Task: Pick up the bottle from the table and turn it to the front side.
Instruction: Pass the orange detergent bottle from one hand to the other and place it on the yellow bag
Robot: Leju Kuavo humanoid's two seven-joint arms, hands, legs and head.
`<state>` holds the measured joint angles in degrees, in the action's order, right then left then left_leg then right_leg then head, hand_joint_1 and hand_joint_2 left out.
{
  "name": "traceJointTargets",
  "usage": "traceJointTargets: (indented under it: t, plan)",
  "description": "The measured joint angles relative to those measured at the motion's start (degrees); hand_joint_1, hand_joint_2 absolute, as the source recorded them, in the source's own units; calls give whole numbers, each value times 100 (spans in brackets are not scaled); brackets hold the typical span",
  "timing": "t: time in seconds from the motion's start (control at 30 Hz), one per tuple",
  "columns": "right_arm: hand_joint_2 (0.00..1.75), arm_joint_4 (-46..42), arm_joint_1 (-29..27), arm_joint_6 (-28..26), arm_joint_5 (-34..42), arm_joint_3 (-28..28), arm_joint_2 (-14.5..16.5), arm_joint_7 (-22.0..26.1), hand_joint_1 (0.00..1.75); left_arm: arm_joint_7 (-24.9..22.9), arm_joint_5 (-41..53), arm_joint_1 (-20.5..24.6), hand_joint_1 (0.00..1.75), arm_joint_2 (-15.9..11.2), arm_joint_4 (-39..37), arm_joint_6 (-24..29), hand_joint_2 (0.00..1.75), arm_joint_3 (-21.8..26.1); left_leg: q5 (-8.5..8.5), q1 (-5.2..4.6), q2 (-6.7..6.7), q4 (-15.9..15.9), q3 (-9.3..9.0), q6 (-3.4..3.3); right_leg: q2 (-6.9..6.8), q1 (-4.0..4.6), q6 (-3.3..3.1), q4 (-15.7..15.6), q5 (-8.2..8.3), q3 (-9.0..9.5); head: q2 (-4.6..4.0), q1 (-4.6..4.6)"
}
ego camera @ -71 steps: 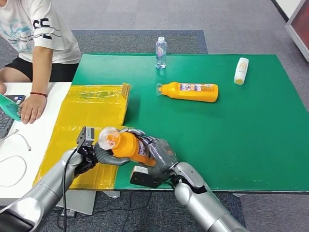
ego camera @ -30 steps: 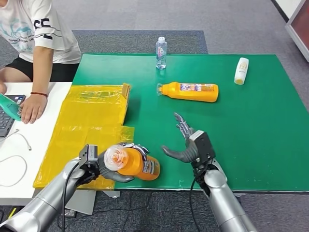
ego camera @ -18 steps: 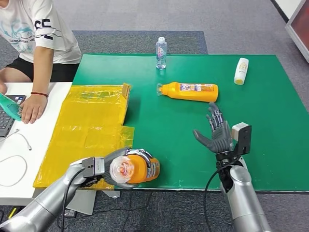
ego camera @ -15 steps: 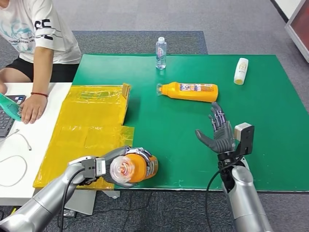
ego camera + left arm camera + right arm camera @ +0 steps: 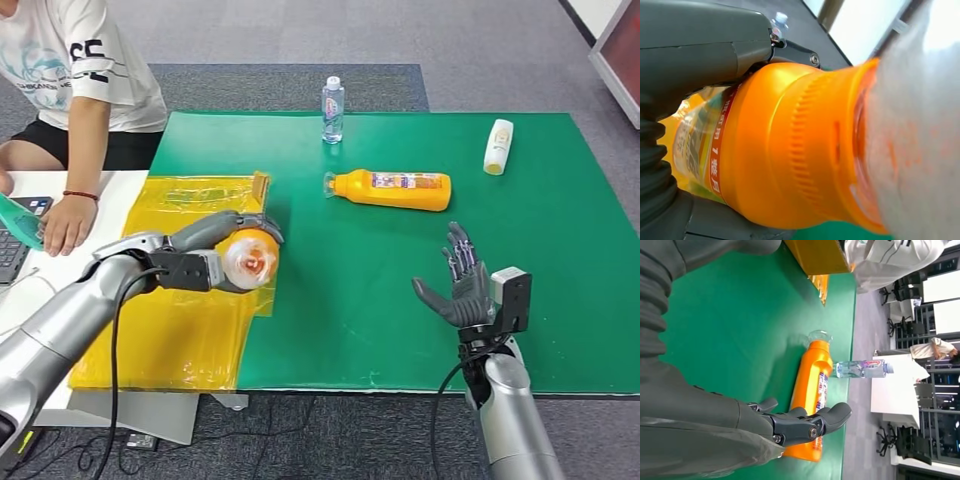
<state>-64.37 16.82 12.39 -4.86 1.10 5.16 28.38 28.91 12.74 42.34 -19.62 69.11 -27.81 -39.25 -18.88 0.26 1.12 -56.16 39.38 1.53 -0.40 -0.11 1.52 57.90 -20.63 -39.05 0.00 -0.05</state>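
Pickup done: left hand [image 5: 215, 250] grips the bottle [image 5: 253, 258] around its body, lifted off the table [image 5: 543, 300] and held over the yellow sheet [image 5: 189, 330] on the table's left side. Cap end points at the head camera. Left wrist view shows part of the label turned toward that hand, so whether the front now faces out I can't tell; I'd judge the turn unfinished or unconfirmed.

Right hand [image 5: 460, 285] empty, fingers spread, hovering above the near edge toward the right. A second orange bottle [image 5: 392, 188] lies on its side mid-table toward the far edge, untouched. Left to do: finish rotating and check the label.
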Motion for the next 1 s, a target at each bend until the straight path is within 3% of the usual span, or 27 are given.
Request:
traceJointTargets:
  t: [0.17,0.27,0.4,0.6,0.8,1.0]
  plan:
    - [175,71,-51,-20,-204,43,3,3,0,-740,-262,869,175,-45,-102,-145,175,-20,-2,0,-2,0,4,-2,-1,0,2,-1,-1,3,0,-1]
    - [175,178,-10,-6,-294,142,12,26,0,-1072,-330,1564,175,-30,-399,-586,175,-155,0,1,-1,0,3,0,0,1,0,1,1,2,0,-1]
    - [175,547,272,90,-362,430,68,153,0,-1541,-624,2735,175,-26,-1235,-2259,175,-1040,8,3,0,0,0,9,2,3,-5,3,7,1,0,1]
    - [175,975,624,115,-359,751,170,194,0,-1888,-1066,3706,175,6,-2064,-2939,175,-2186,11,6,1,0,5,9,1,7,-7,5,6,-3,0,0]
    - [175,1206,865,195,-368,1064,310,149,0,-2227,-2184,3964,175,44,-2669,-3557,175,-3309,12,7,2,1,6,10,2,8,-8,10,7,-4,0,-1]
    - [175,1422,1065,182,-300,1392,410,106,0,-3371,-4350,3968,175,-176,-2765,-3996,175,-4173,14,6,1,1,5,9,2,8,-9,12,6,0,0,-1]
